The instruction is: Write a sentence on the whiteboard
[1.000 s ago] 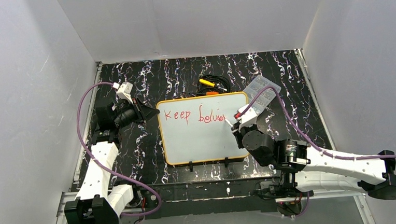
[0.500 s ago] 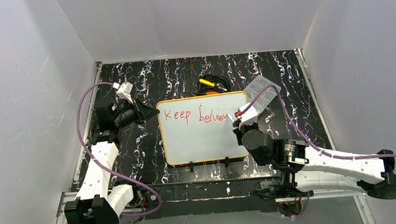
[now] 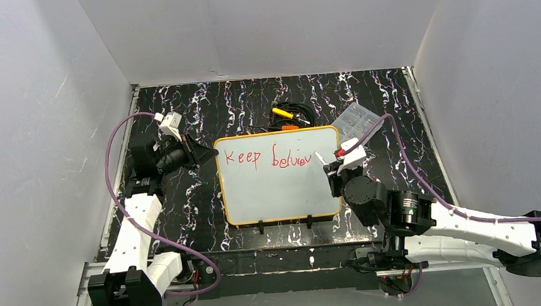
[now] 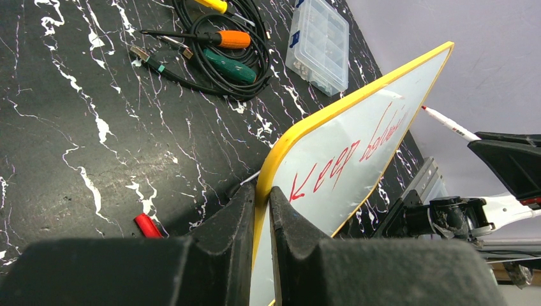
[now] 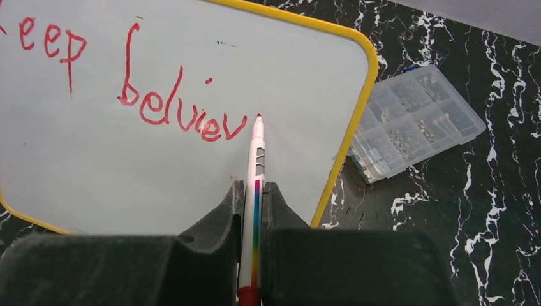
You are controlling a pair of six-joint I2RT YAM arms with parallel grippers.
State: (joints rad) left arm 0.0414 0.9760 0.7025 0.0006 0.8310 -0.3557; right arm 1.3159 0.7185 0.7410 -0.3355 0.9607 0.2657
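A black, white-veined table [image 3: 250, 97] fills the floor of the white-walled enclosure. The whiteboard [image 3: 277, 191] lies at its centre, long side running 9 to 3 o'clock, its yellow-orange rim all round and two small black clips [image 3: 260, 227] on the 6 o'clock edge.

The left end effector [image 3: 212, 151] meets the board at about 10 o'clock, by the upper left corner. In the left wrist view its two fingers [image 4: 233, 217] are clamped on the yellow rim, one on either face of the board. The right end effector [image 3: 334, 165] sits over the board's 3 o'clock edge, fingers pressed together on a white marker [image 5: 257, 153] with a rainbow stripe, which points toward 12 o'clock in the right wrist view.

At 2 o'clock from the board, just off its corner, rests a clear plastic box [image 3: 354, 123] with small compartments. At 12 o'clock, close to the top rim, is a coil of black cable [image 4: 191, 76] with orange [image 4: 233, 39], green [image 4: 233, 67] and yellow [image 3: 283, 113] screwdrivers.

The sentence [image 5: 178, 115], in red along the board's upper part, reads "Keep" and then roughly "believ". The marker's red tip is just at 3 o'clock of the last letter; whether it touches the surface cannot be told. A small red cap [image 4: 148, 224] lies on the table beside the left fingers.
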